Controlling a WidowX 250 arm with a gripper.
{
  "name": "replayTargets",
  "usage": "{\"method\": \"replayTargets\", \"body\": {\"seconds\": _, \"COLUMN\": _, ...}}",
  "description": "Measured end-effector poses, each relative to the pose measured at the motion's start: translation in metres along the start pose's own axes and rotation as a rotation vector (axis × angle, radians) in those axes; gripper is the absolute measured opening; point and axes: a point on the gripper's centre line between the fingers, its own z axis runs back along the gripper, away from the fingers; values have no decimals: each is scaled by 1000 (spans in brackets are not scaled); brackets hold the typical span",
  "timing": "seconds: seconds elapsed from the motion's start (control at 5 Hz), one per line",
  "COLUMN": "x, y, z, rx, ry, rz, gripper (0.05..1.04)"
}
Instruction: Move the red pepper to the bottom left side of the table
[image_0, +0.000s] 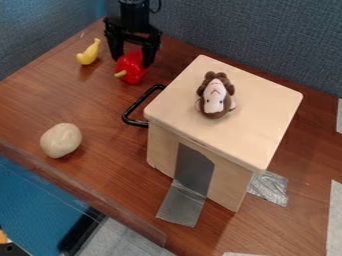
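Red pepper (133, 71) at 11 o'clock in cam view, blk gripper (132, 62) over it, can't tell if clenched or released, w/ pale lump (61, 140) at 9 o'clock

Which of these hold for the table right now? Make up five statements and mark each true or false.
1. The plush toy is on top of the box. True.
2. The pepper is at the table's bottom left. False: it is near the far edge, by the gripper.
3. The banana is left of the pepper in the view. True.
4. The box's handle is red. False: it is black.
5. The pale lump is apart from the box. True.
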Motion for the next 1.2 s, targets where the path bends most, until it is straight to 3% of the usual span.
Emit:
{"method": "replayTargets", "body": {"seconds": 0.2, "x": 0, "y": 2, "z": 0, "rx": 11, "ry": 3, "rz": 8, "gripper": 845}}
{"method": "replayTargets", "body": {"seconds": 0.6, "x": -14, "y": 6, "z": 2, "rx": 11, "ry": 2, "rz": -17, "gripper": 845}}
{"method": "replayTargets", "body": {"seconds": 0.8, "x": -41, "y": 28, "z": 38, "rx": -1, "ry": -67, "rz": -6, "gripper": 845}}
{"method": "replayTargets", "body": {"seconds": 1.0, "x": -82, "y": 54, "z": 43, "rx": -28, "ry": -55, "rz": 26, "gripper": 845}}
{"method": "replayTargets", "body": {"seconds": 1.2, "x": -125, "y": 80, "z": 36, "rx": -32, "ry": -11, "rz": 55, "gripper": 845}}
